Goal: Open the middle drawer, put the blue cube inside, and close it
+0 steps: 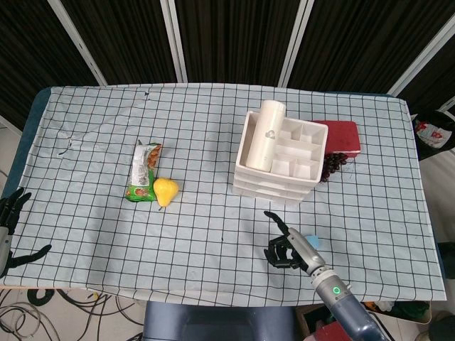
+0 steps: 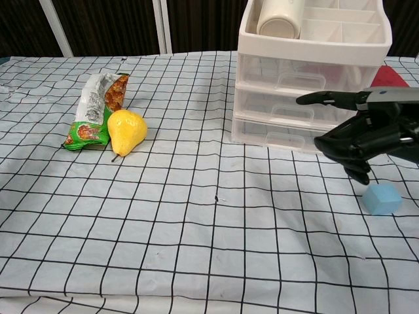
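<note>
Your right hand [image 2: 357,134] hovers near front of drawer unit [image 2: 308,78], most fingers curled in, one extended left, holding nothing. Blue cube [image 2: 382,199] sits on tabletop [image 2: 196,216] just near-right of hand, untouched. Middle drawer [image 2: 294,108] closed. Your left hand [image 1: 10,220] at tabletop's near-left edge, fingers spread, empty.

Head view high, looking down on whole table [image 1: 85,106], chest view low, close, both sharing drawer unit [image 1: 279,158]

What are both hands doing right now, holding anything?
Left hand: open, fingers spread, holding nothing.
Right hand: empty, one finger pointing out, the rest curled in.
</note>
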### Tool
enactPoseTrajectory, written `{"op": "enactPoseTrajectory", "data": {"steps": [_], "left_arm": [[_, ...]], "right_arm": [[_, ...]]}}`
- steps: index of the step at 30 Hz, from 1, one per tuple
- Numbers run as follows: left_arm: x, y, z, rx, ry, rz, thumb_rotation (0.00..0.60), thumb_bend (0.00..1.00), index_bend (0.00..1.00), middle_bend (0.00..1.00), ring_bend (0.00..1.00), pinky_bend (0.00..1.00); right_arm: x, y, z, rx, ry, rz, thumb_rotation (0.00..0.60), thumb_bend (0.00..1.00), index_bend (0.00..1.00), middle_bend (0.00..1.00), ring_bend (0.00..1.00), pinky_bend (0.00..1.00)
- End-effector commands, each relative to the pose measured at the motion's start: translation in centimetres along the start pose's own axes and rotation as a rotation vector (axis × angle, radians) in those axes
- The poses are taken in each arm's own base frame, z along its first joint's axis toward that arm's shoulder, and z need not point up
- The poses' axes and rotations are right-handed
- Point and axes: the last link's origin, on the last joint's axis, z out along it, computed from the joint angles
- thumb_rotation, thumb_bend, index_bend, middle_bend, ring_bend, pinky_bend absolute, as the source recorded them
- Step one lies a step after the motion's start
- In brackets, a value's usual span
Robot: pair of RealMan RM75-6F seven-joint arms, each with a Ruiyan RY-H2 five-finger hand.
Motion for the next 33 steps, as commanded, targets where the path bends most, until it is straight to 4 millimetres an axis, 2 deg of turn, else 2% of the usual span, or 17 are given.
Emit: {"op": "enactPoseTrajectory", "data": {"steps": [1,8,22,33], "left_arm": [[0.0,0.0,0.0,0.000,-0.001,-0.002,0.600,0.02,0.00,0.00,0.00,0.00],[0.0,0.0,0.1,-0.004,-0.003,-0.007,0.600,0.02,0.00,0.00,0.00,0.00],[0.0,0.0,0.2,0.003,-0.006,-0.020,0.600,0.02,0.00,0.00,0.00,0.00],[0.1,0.0,0.2,0.007,-0.012,-0.032,0.600,0.02,0.00,0.00,0.00,0.00]], "right_arm": [[-0.3,-1.1,2.2,0.005,0.018,0.039,0.600,0.53,0.00,0.81,0.85,0.77],[-0.3,-1.9,4.8,-0.021,0.055,0.108,0.600,0.53,0.00,0.81,0.85,0.77],[-0.9,-1.3,8.4,-0.059,0.118,0.232,0.600,0.53,0.00,0.81,0.85,0.77],[-1.6,-1.0,8.8,-0.040,0.191,0.343,0.600,0.54,0.02,0.81,0.85,0.77]]}}
